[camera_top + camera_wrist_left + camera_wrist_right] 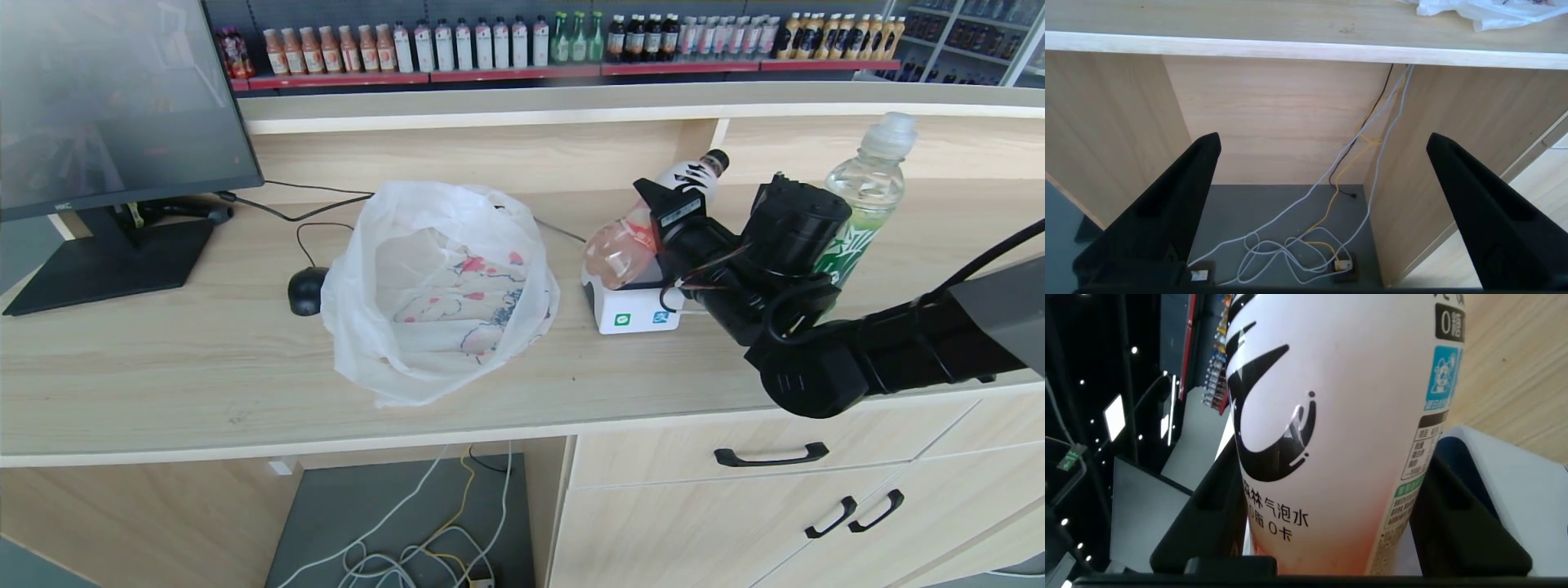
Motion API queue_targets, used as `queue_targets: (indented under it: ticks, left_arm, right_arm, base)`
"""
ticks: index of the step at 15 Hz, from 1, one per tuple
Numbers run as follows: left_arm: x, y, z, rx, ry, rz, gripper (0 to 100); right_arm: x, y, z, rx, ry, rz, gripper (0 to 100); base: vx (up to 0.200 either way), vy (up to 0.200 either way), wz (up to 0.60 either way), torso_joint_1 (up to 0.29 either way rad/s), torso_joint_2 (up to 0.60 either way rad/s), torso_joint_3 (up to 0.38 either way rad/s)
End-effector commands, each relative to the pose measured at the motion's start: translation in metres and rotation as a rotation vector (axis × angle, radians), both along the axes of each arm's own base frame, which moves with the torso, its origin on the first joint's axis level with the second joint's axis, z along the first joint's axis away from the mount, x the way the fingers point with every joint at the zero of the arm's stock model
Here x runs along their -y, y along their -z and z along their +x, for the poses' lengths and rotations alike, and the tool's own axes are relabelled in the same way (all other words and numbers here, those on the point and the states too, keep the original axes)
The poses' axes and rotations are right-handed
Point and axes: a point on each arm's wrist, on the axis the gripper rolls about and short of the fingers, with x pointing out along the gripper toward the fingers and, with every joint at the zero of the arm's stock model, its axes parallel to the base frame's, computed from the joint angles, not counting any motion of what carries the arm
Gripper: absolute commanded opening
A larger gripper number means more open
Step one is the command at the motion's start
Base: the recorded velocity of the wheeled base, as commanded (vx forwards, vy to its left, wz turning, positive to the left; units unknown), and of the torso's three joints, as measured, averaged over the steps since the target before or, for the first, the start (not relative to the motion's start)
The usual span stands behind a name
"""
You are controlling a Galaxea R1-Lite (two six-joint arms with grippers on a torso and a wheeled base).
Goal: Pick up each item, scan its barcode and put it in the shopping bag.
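Grasping a tilted pink plastic bottle (620, 245) with white-and-black label, the right claw (657, 233) holds it right of centre above a white box scanner (633, 314); a crumpled white shopping bag (441, 286) sits mid-frame, and the left claw (1323, 147) hangs released.

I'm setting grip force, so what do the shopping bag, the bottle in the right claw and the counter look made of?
The shopping bag looks like thin white plastic film, semi-translucent; it crumples and print shows through. The bottle is probably clear plastic under a glossy white sleeve; pink liquid shows at its base. The counter shows matte light wood grain, likely laminate or veneer.
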Motion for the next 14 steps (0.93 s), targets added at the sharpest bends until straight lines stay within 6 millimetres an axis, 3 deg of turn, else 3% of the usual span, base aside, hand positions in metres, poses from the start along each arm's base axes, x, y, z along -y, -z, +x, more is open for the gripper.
queue_targets:
  ticks: [1,8,12,14]
  left_arm:
    - [0.0,0.0,0.0,0.001,0.0,-0.001,100]
    - [0.0,0.0,0.0,0.001,0.0,-0.001,100]
    - [0.0,0.0,0.0,0.001,0.0,-0.001,100]
    - [0.0,0.0,0.0,0.001,0.0,-0.001,100]
  right_arm:
    - [-0.003,0.002,0.0,-0.005,-0.007,-0.002,0]
    - [-0.002,-0.003,-0.001,0.009,-0.005,-0.004,0]
    - [-0.007,-0.03,-0.008,0.097,-0.006,-0.018,0]
    - [-0.009,-0.052,-0.025,0.157,-0.016,-0.026,0]
  base:
    - [0.0,0.0,0.0,0.0,0.0,0.0]
    - [0.0,0.0,0.0,0.0,0.0,0.0]
    - [0.0,0.0,0.0,0.0,0.0,0.0]
    - [0.0,0.0,0.0,0.0,0.0,0.0]
